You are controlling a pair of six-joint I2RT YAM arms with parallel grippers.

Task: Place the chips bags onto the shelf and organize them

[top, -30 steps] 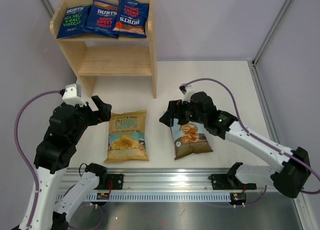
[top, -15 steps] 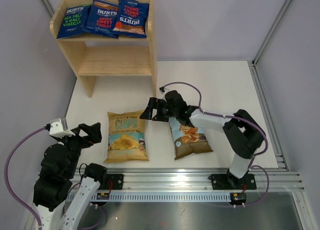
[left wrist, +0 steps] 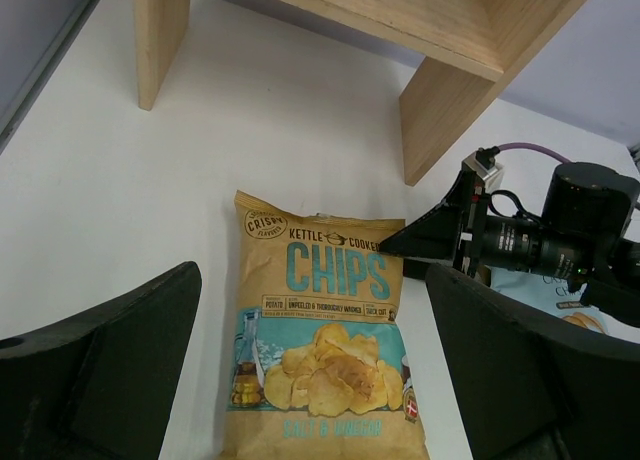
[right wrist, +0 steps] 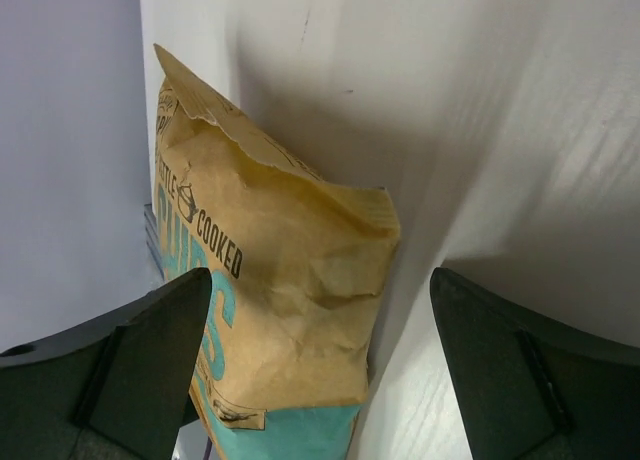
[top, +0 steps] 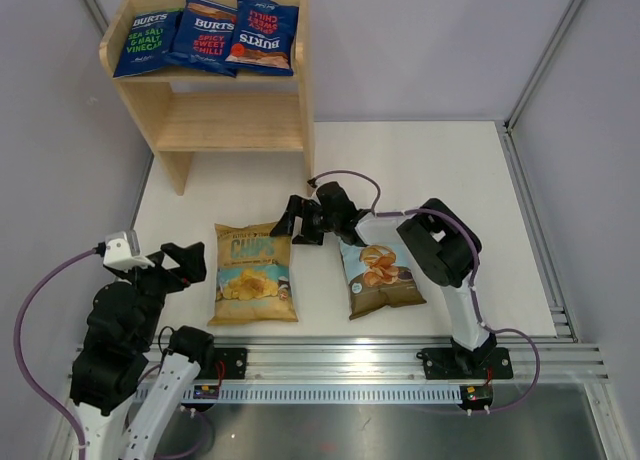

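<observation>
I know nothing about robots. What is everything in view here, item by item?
BURTS bags: three, dark blue, side by side on the shelf's top tier.
CHIPS bag: one, yellow, flat on the table.
Blue-brown bag: one, flat on the table, right of the CHIPS bag.
Shelf: one, light wood, two tiers, far left corner.
Table: one, white.
Rail: one, metal, near edge.
Cables: two, purple, one per arm.
Left arm: black and white, near left.
Right arm: black and white, reaching left.
Left pincer: open, left of the CHIPS bag.
Right pincer: open, at that bag's top right corner.
</observation>
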